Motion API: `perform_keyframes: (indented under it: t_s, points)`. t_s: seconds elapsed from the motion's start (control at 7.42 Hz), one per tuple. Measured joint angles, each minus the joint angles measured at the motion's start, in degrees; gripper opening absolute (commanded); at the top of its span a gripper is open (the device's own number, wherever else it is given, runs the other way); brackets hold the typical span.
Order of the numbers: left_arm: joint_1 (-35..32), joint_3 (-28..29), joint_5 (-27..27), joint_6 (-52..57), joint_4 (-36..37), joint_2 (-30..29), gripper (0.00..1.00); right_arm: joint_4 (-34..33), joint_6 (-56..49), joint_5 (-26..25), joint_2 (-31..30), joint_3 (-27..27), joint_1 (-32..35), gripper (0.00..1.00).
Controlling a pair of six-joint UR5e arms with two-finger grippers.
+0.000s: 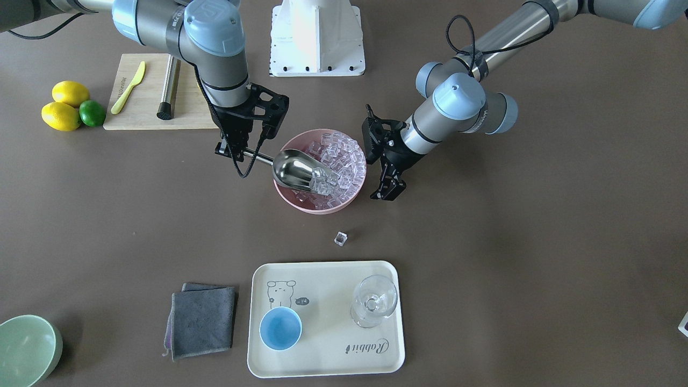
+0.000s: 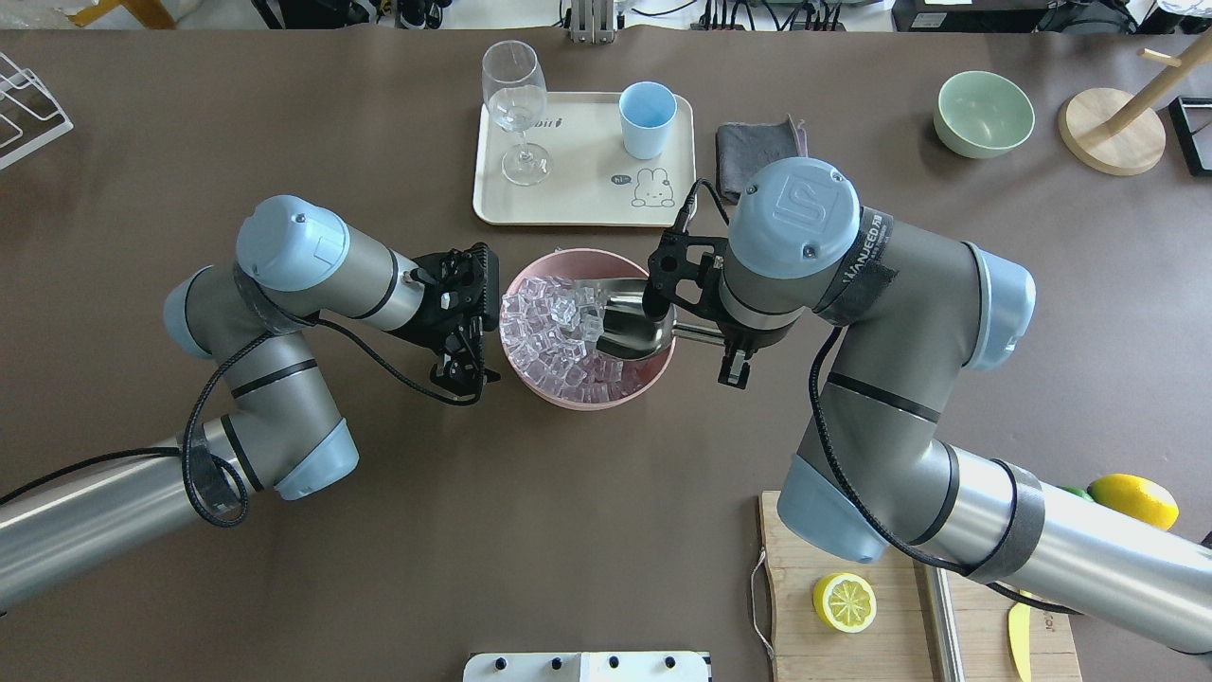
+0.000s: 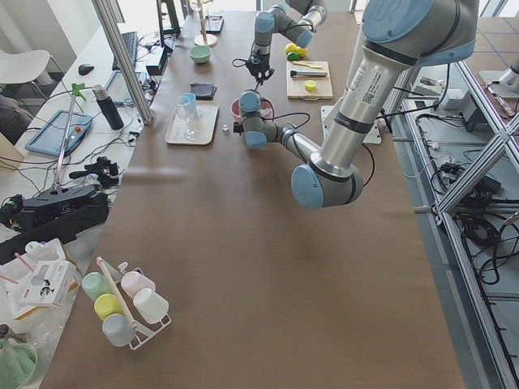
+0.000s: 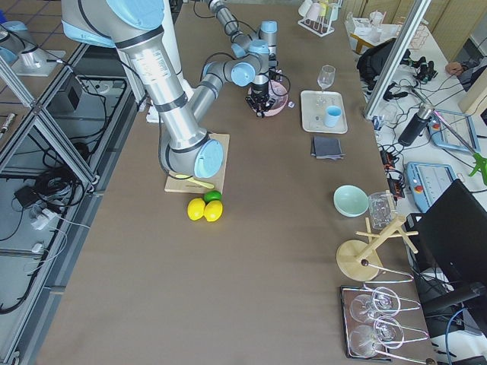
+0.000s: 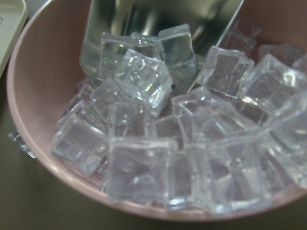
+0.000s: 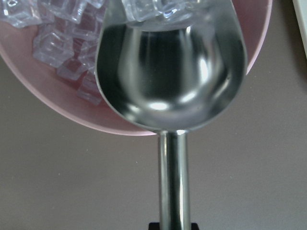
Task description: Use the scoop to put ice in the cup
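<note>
- My right fingers (image 1: 236, 152) are clenched on the thin straight handle of the scoop (image 1: 294, 170).
- The scoop lies tilted, its mouth dipped into the pink bowl (image 1: 317, 207), which stands near the middle of the surface (image 1: 510, 258).
- The ice (image 1: 338, 156) fills that bowl, heaped more toward my left arm's side. A few cubes sit right at the scoop's mouth.
- My left fingers (image 1: 388, 192) are released and grip nothing. They hang just beside the bowl's outer wall, and I cannot tell whether they touch it.
- One stray ice cube (image 1: 341, 238) lies on the bare surface, between the bowl and the tray (image 1: 322, 357).
- The cup (image 1: 280, 329) stands upright on the cream tray, toward the surface's edge farthest from my base and well apart from the scoop.
- A wine glass (image 1: 373, 301) stands on the same tray, apart from the cup.
</note>
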Motion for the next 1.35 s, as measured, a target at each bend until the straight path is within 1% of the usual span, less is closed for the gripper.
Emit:
perform_keyframes:
  t_s: [0.4, 0.94, 1.21, 1.35]
  points:
    - [0.0, 0.0, -0.02, 0.0, 0.0, 0.16, 0.99, 5.47, 2.17, 0.33, -2.2, 0.17, 0.0, 0.0]
    - [0.0, 0.0, -0.02, 0.0, 0.0, 0.18, 0.99, 9.88, 4.61, 3.19, -3.79, 2.38, 0.89, 0.0]
    - [0.0, 0.0, -0.02, 0.0, 0.0, 0.18, 0.99, 16.2, 7.11, 3.57, -6.8, 2.62, 1.22, 0.0]
    - [0.0, 0.0, -0.02, 0.0, 0.0, 0.18, 0.99, 18.07, 7.94, 3.75, -7.72, 2.82, 1.3, 0.0]
